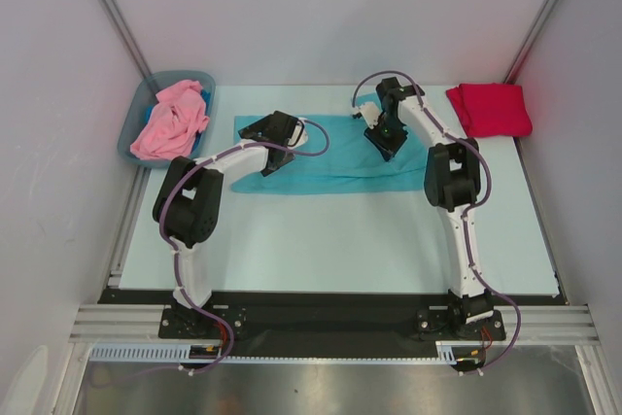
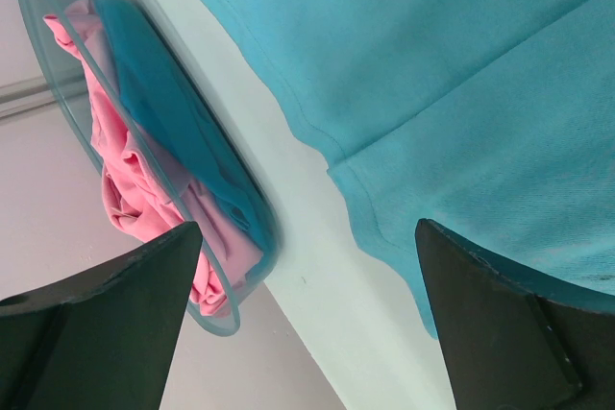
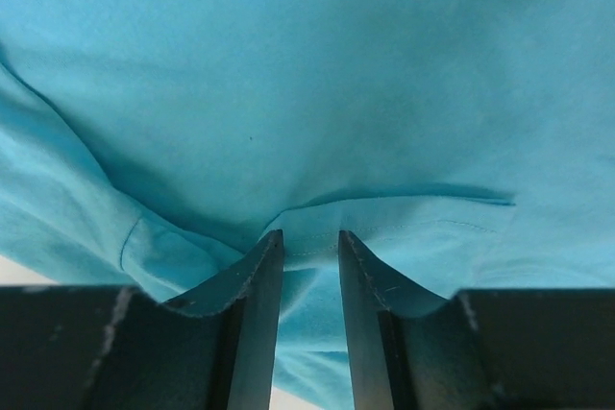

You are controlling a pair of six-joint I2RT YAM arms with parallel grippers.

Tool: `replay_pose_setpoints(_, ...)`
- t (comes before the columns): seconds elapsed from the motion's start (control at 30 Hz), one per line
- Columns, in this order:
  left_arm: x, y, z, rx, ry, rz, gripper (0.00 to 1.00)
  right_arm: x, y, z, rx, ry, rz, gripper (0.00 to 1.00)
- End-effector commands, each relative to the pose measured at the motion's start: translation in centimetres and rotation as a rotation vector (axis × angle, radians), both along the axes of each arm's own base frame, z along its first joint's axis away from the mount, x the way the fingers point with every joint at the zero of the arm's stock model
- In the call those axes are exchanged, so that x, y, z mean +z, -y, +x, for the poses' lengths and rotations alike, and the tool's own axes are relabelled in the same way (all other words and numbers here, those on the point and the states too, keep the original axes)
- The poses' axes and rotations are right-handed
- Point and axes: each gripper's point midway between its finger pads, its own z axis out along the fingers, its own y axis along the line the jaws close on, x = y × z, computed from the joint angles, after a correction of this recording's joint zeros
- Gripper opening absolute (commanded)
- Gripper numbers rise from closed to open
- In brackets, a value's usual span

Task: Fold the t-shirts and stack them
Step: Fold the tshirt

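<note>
a: entry, cloth handling. the teal t-shirt (image 1: 335, 155) lies spread across the far middle of the table (image 1: 340, 240). how will it behave?

b: light, limp, no stiffness at all. it will sag and drag wherever it isn't held, and a single pinch point will let it swing and crease. best hold is on a stitched hem or a doubled edge, where the layers give the fingers something to bite. one hold per arm, on matching edges, so the fold comes over square.

a: end effectors?

b: the right gripper (image 3: 307, 254) is closing on a raised fold of the teal cloth at a hem line, with creases running toward its fingers. the left gripper (image 2: 306, 266) is released, fingers spread wide, over the shirt's left edge, holding nothing.

a: other shirts?

b: the red t-shirt (image 1: 489, 109) sits folded at the far right. the pink t-shirt (image 1: 170, 121) is heaped in the bin (image 1: 129, 143) at the far left (something blue under it, can't identify).

a: what does each view add?

b: only the top view gives the layout and the red shirt. the right wrist view alone shows the fingers closing on the hem, which the arm hides from above. the left wrist view shows the bare table strip between the shirt's edge and the bin.
</note>
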Motion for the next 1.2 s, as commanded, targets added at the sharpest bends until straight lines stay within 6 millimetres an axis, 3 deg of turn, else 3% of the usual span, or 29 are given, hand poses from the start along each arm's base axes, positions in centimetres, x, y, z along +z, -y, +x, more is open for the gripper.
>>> replay_pose_setpoints(0.0,1.8,0.6,0.9,-0.004,0.058,-0.011,1.0,4.1,0.3,0.4,0.009,0.086,-0.001,0.33)
replay_pose_setpoints(0.03,1.9,0.6,0.9,-0.004,0.059,-0.011,1.0,4.3,0.3,0.3,0.007,0.09,0.001,0.31)
replay_pose_setpoints(0.17,1.8,0.7,0.9,-0.005,0.059,-0.013,1.0,4.8,0.1,0.1,0.008,0.093,0.011,0.0)
replay_pose_setpoints(0.53,1.9,0.6,0.9,-0.004,0.059,-0.011,1.0,6.5,0.4,0.3,0.004,0.135,-0.001,0.0)
replay_pose_setpoints(0.93,1.7,0.3,0.7,-0.003,0.061,0.001,1.0,7.8,4.0,-3.5,0.012,0.059,-0.075,0.0)
replay_pose_setpoints(1.17,1.9,0.4,0.8,-0.003,0.065,-0.002,1.0,8.1,4.8,-6.4,0.035,-0.026,-0.085,0.0)
